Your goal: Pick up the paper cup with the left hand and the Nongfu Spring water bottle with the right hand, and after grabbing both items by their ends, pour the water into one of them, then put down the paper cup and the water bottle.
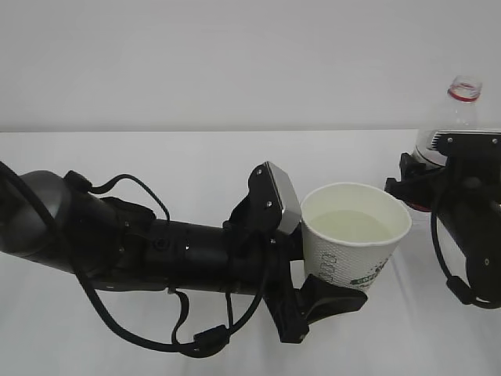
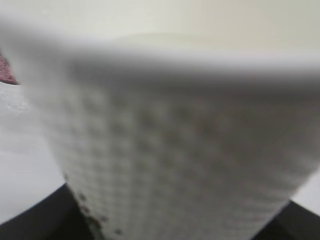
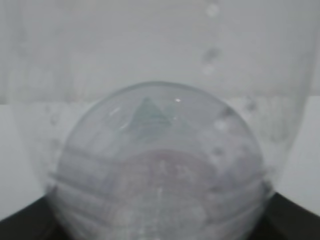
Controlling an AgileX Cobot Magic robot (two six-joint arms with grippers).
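Observation:
The paper cup (image 1: pixel 354 249) is white, with a green logo low on its side. It hangs above the table, and my left gripper (image 1: pixel 338 276) is shut on its lower half. Clear water (image 1: pixel 357 225) lies inside it. The cup's dimpled wall (image 2: pixel 175 150) fills the left wrist view, with a black finger (image 2: pixel 30 222) at each bottom corner. At the right edge the Nongfu Spring water bottle (image 1: pixel 460 106) stands upright, its mouth uncapped above the red neck ring. My right gripper (image 1: pixel 423 184) is shut on its labelled middle. The bottle (image 3: pixel 160 165) fills the right wrist view.
A white table (image 1: pixel 196 157) runs back to a plain white wall (image 1: pixel 235 55). The left arm (image 1: pixel 156 251), with its looping black cables, stretches across the lower left. The right arm's body (image 1: pixel 473 227) stands at the right edge.

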